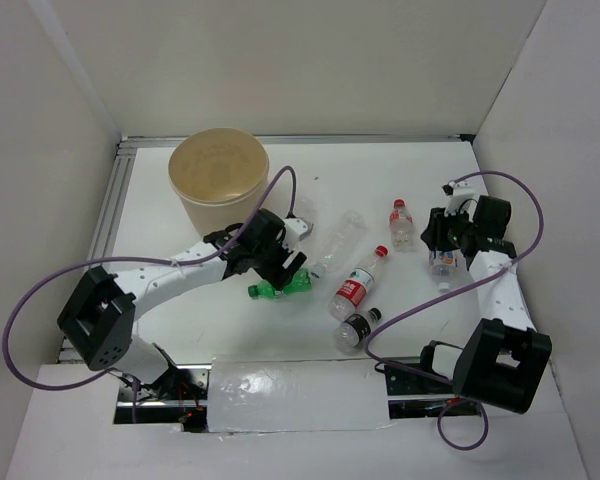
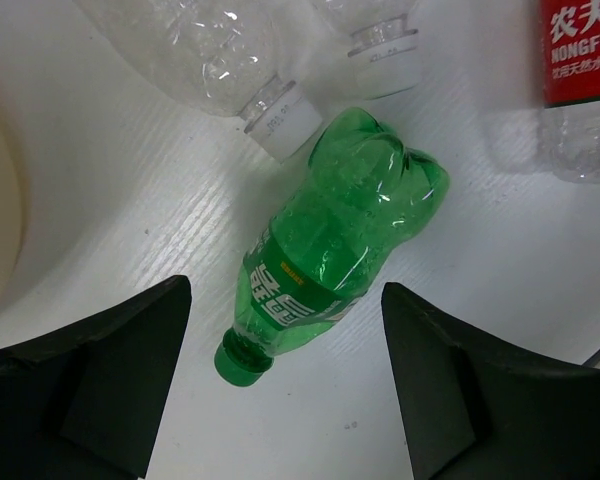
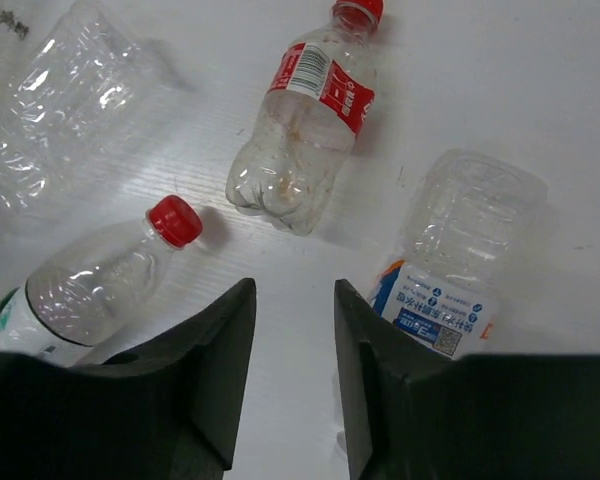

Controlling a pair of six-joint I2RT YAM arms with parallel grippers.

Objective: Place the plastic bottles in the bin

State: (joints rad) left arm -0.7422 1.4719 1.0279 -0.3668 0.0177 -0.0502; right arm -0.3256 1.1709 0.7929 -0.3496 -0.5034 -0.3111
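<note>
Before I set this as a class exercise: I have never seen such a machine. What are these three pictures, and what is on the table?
Two robot arms are bolted at the near edge of a white table. One picture looks down from above; the other two come from a camera on each wrist. Several plastic bottles lie scattered, and a tan bin stands far left. The left gripper hangs open over a green bottle. The right gripper, partly open, hangs near a blue-labelled bottle. Neither holds anything.
</note>
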